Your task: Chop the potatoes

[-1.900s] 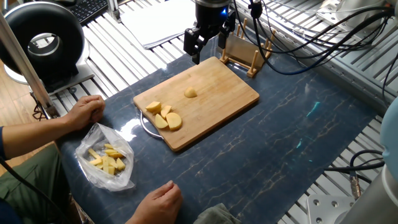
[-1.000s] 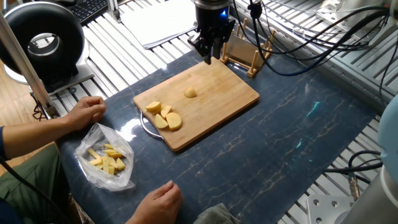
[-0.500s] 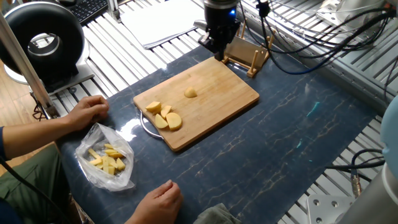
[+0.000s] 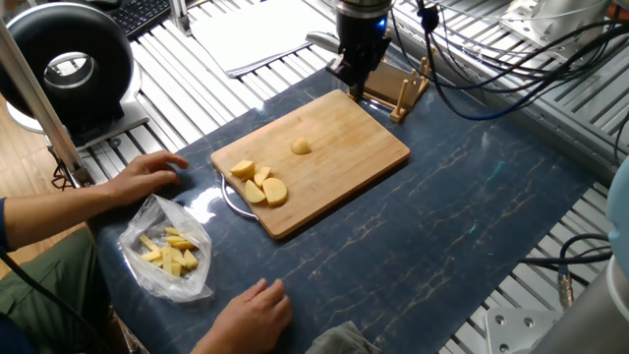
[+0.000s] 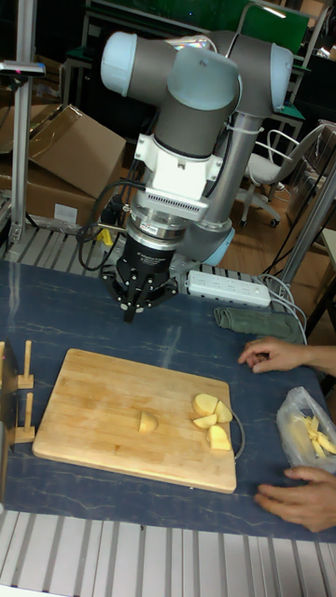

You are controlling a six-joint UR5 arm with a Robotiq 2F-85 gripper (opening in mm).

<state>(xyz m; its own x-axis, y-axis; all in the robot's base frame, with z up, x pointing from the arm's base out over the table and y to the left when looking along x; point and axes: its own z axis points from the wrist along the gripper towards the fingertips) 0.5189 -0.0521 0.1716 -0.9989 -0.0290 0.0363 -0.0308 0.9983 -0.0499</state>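
The potatoes lie on a wooden cutting board (image 4: 344, 162) (image 5: 89, 410). Several pale yellow chunks (image 4: 258, 184) (image 5: 213, 422) are heaped near its left end, and a single small piece (image 4: 301, 147) (image 5: 147, 422) sits in the middle. My gripper (image 4: 356, 87) (image 5: 130, 313) hangs over the board's far corner, beside a wooden rack (image 4: 395, 90). It points down with its fingers pressed together, and nothing shows between them. It is well apart from the potato pieces.
A clear plastic bag of yellow pieces (image 4: 169, 251) (image 5: 308, 431) lies at the front left between a person's two hands (image 4: 147, 175) (image 4: 251, 313). A metal ring (image 4: 228, 200) pokes out under the board. A power strip (image 5: 229, 287) and cloth (image 5: 257, 322) lie behind.
My gripper has slid right from the board's back edge toward the wooden rack, and its fingers have come together. The person's upper hand has opened and reached toward the board.
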